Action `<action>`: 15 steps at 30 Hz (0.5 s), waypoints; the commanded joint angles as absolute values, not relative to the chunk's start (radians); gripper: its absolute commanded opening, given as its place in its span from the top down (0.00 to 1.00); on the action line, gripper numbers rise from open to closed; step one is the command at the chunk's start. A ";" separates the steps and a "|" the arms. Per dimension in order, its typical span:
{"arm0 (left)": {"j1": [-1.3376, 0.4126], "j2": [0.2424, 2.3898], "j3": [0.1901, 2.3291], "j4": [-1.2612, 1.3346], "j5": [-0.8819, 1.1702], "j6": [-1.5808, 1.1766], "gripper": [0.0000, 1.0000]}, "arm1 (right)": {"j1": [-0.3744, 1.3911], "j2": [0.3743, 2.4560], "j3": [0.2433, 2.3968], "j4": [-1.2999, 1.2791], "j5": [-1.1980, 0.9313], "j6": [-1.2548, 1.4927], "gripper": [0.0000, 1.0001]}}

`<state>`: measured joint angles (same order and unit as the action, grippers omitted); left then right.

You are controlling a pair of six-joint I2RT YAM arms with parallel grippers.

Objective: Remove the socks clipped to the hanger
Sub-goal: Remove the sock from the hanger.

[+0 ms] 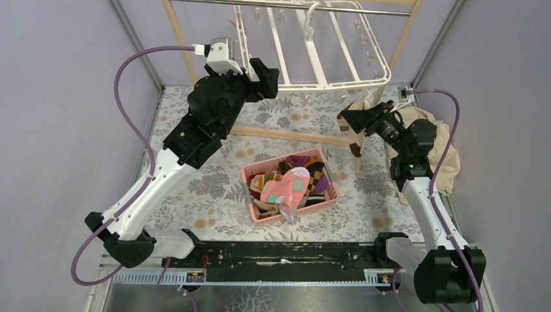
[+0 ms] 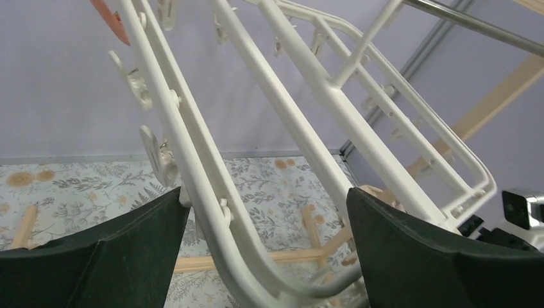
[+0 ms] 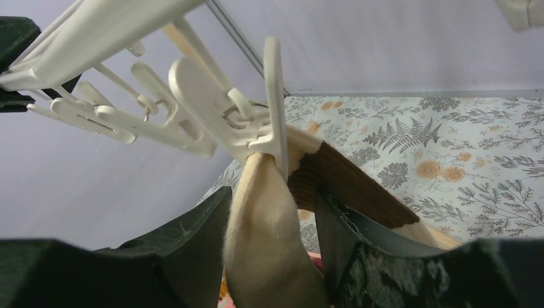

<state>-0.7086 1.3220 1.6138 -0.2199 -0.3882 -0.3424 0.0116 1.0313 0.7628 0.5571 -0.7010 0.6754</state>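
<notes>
The white hanger [image 1: 312, 52] hangs from a metal rod at the back. One brown and cream sock [image 1: 354, 133] hangs from a clip [image 3: 269, 128] at the hanger's front right corner. My right gripper [image 1: 354, 120] is part open around this sock [image 3: 269, 256] just below the clip, and the fabric fills the gap between its fingers. My left gripper [image 1: 263, 78] is open at the hanger's front left corner, with the curved rim [image 2: 212, 212] passing between its fingers [image 2: 96, 256]. Several socks [image 1: 289, 182] lie in a pink basket.
The pink basket [image 1: 250, 175] stands mid-table on the floral cloth. A large beige cloth [image 1: 447, 156] lies heaped at the right behind my right arm. The wooden rail frame [image 1: 286, 135] crosses the table below the hanger. Empty clips [image 2: 157, 154] dangle from the hanger.
</notes>
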 commanded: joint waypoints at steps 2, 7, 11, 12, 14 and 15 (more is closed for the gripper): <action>-0.744 1.235 1.621 -0.254 -0.347 -0.345 0.02 | 0.032 0.987 0.767 0.553 -0.699 0.674 0.41; -0.783 1.195 1.622 -0.292 -0.328 -0.349 0.04 | 0.050 0.963 0.773 0.502 -0.671 0.655 0.58; -0.820 1.156 1.571 -0.292 -0.314 -0.366 0.05 | 0.052 0.965 0.815 0.493 -0.683 0.666 0.79; -0.829 1.142 1.549 -0.291 -0.314 -0.373 0.05 | 0.051 0.965 0.828 0.489 -0.686 0.669 0.80; -0.841 1.117 1.498 -0.277 -0.305 -0.382 0.05 | 0.052 0.965 0.845 0.487 -0.691 0.679 0.81; -0.845 1.101 1.466 -0.263 -0.293 -0.385 0.05 | 0.051 0.967 0.853 0.491 -0.697 0.686 0.82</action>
